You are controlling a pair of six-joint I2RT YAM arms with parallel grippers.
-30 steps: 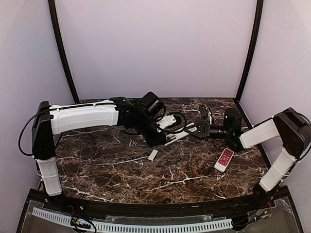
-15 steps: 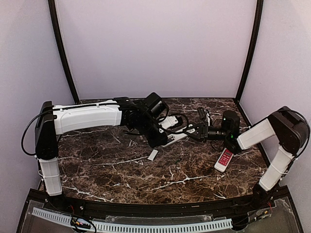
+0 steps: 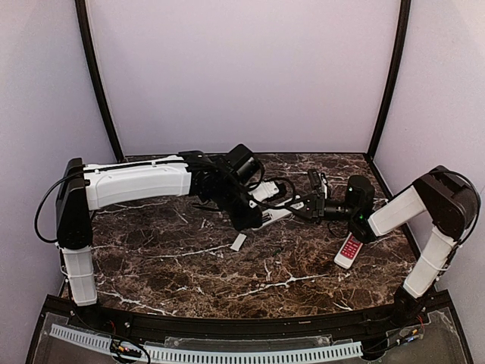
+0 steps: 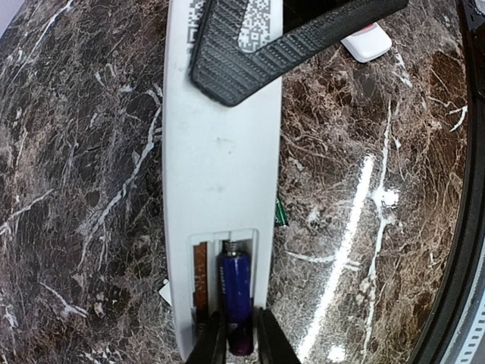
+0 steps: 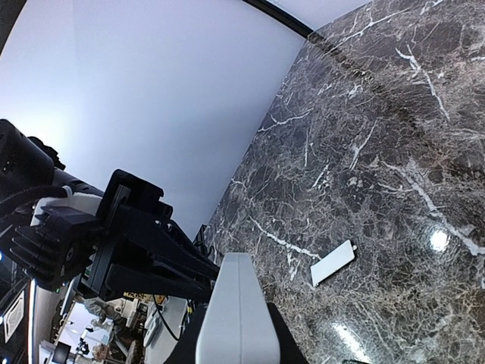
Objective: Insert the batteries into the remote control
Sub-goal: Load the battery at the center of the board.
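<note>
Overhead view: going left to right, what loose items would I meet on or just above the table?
small white cover piece → remote control → red-and-white remote

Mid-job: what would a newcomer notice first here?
The white remote control, gripped at one end by the right gripper, shows its back with the compartment open. The left gripper pinches a blue battery in that compartment. A red-and-white remote lies on the table by the right arm.
</note>
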